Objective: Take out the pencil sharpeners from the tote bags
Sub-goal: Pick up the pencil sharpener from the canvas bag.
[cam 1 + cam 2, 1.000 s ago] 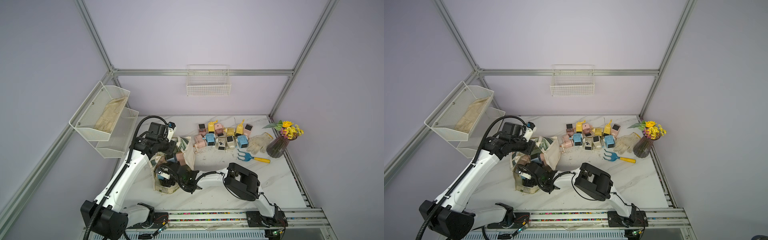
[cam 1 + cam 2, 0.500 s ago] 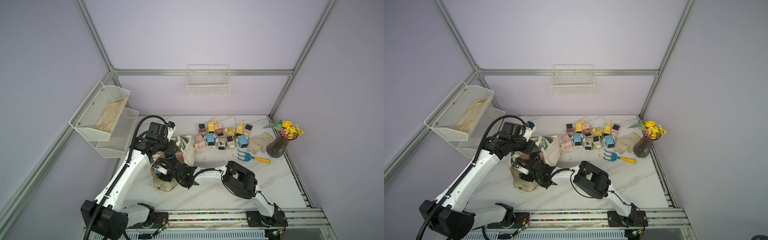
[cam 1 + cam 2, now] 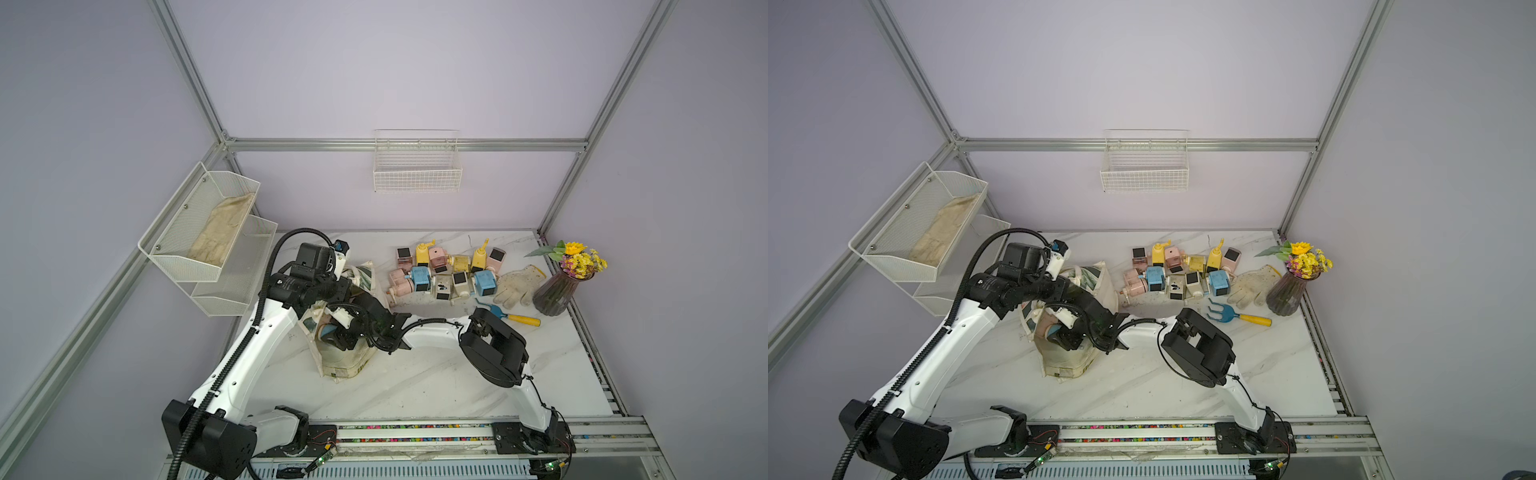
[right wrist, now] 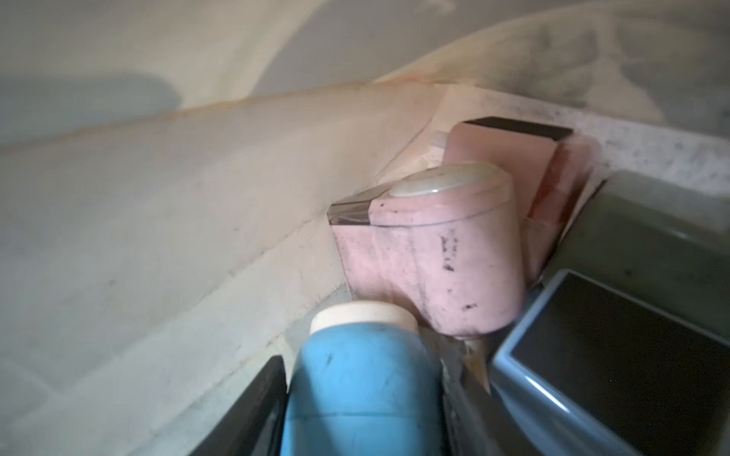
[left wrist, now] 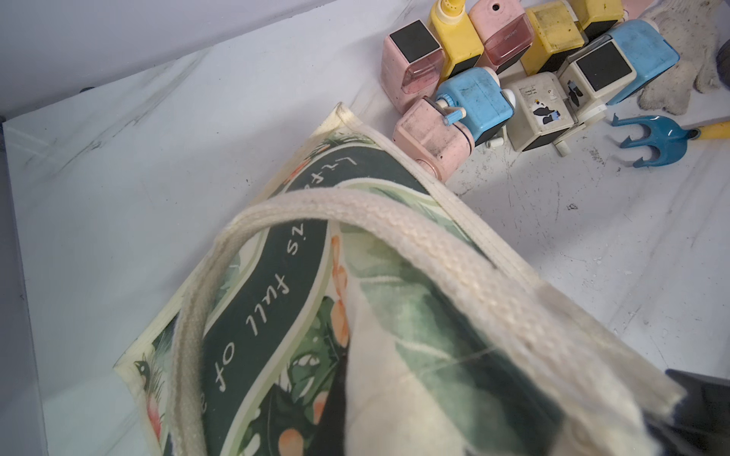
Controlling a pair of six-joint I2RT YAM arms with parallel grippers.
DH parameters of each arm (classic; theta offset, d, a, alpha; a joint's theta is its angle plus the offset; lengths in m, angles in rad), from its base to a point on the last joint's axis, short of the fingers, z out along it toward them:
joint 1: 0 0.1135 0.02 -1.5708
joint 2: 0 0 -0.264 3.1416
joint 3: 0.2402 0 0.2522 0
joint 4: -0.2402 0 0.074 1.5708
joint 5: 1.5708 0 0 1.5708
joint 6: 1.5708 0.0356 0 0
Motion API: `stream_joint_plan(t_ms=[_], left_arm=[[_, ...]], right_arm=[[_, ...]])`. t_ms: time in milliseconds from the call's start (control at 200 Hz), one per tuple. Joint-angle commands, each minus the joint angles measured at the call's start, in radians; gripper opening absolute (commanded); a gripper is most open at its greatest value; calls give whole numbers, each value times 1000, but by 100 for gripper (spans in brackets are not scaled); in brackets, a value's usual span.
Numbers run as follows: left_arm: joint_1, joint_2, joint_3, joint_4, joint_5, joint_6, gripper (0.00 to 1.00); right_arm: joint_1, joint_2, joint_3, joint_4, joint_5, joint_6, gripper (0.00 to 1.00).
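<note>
Tote bag (image 3: 347, 361): left gripper (image 3: 347, 291), jaws clamped on its rim, is propping it open; right gripper (image 4: 361, 398), jaws closing around blue sharpener (image 4: 361, 379), is reaching inside.

A dirty glove (image 3: 516, 286), blue hand rake (image 3: 505, 314) and flower vase (image 3: 555, 296) lie near together.

coarse matt canvas tote bag (image 5: 395, 244), scuffed smooth plastic pencil sharpeners (image 5: 474, 98), glossy marbled tabletop (image 5: 158, 158).

we see our right tool (image 4: 361, 398) clasping a blue sharpener (image 4: 361, 379) inside the tote bag (image 4: 158, 197), a pink sharpener (image 4: 430, 252) just beyond.
</note>
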Motion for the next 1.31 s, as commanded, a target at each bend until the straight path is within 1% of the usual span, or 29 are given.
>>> stream_joint_plan(t_ms=[0, 65, 110, 155, 185, 225, 245, 300, 360, 500, 665, 800, 875, 965, 1220, 1300], left_arm=[[-4, -41, -16, 36, 81, -2, 0], [-4, -39, -17, 37, 80, -2, 0], [-4, -39, -17, 36, 80, -3, 0], [-4, -39, -18, 36, 80, -3, 0], [-4, -39, -18, 37, 80, -3, 0], [-4, -38, -17, 36, 78, -2, 0], [-4, -39, -17, 36, 78, -2, 0], [-4, -38, -18, 37, 78, -3, 0], [-4, -37, -18, 37, 79, -2, 0], [-4, -37, -18, 36, 80, -3, 0], [-4, -39, -17, 37, 78, -3, 0], [-4, -38, -18, 37, 78, -2, 0], [-5, -38, -18, 36, 80, -3, 0], [-5, -39, -18, 35, 77, -3, 0], [-4, -31, -18, 34, 65, -6, 0], [-4, -25, -16, 31, 58, -8, 0]], right_arm=[[-42, -4, -41, -98, -78, 94, 52], [-42, 5, -37, -114, -70, 70, 59], [-42, 8, -36, -122, -77, 29, 69], [-43, 9, -41, -119, -89, 13, 76], [-42, 10, -43, -117, -99, 5, 86], [-42, 14, -39, -117, -107, -6, 94], [-42, 16, -36, -119, -114, -9, 96], [-42, 21, -25, -124, -123, -14, 96], [-42, 23, -17, -125, -107, -22, 94], [-42, 20, -11, -126, -40, -29, 81], [-38, -34, -60, -66, -39, -32, 58], [-28, -97, -93, -37, -40, -40, 38], [-22, -136, -111, -31, -51, -49, 36], [-14, -191, -144, -24, -27, -47, 34], [-14, -337, -271, -10, 31, -46, 33], [-14, -381, -312, -5, 18, -42, 32]])
